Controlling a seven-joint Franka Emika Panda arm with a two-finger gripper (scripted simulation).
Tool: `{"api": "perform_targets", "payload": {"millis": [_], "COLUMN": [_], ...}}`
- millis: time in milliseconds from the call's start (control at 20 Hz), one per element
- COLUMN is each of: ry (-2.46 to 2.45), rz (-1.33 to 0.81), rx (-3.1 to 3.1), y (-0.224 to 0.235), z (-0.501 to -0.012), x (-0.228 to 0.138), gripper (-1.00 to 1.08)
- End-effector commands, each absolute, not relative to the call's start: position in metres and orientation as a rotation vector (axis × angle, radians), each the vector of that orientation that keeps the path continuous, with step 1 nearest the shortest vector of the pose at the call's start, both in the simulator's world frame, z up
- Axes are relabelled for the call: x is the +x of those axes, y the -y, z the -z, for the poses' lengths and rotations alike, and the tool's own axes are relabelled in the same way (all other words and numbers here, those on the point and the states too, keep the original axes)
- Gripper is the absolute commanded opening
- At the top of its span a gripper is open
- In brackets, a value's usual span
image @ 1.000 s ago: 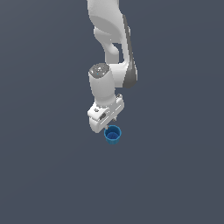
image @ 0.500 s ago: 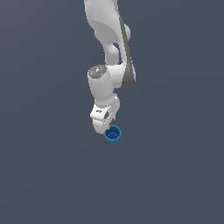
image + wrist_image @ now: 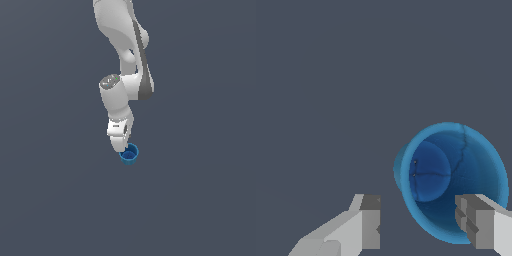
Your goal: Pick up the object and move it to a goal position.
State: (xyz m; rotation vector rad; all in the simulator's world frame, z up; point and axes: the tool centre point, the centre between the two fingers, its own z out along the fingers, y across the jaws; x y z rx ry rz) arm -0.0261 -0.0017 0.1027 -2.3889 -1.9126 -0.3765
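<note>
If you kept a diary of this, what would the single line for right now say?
phase: closing in to grasp | gripper: open, low, one finger over the cup rim | blue cup: upright on the floor, not yet held | goal: not visible

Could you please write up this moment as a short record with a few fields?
object: blue cup, upright, open mouth up, hollow inside
surface: plain dark grey floor
gripper: gripper, open, fingers apart
finger placement: one finger overlaps the cup's rim in the wrist view; the other is off to its side
contact: cannot tell whether a finger touches the cup
grasp: not yet made
goal position: no marker visible
</note>
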Motion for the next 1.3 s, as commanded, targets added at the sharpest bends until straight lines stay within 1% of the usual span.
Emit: {"api": "perform_targets", "payload": {"millis": [0,650,1050,1250], "ry": [1.962,2.035,2.041,2.041], "rz": [0.394,0.420,0.420,0.422], "rx": [-2.350,-2.291,-2.287,-2.287], "y": [0.001,-0.001,-0.006,-0.007], "z": [-0.102,-0.101,-0.077,-0.073], "x": [-0.027,-0.028,-0.025,-0.024], "gripper": [0.28,0.28,0.28,0.28]}}
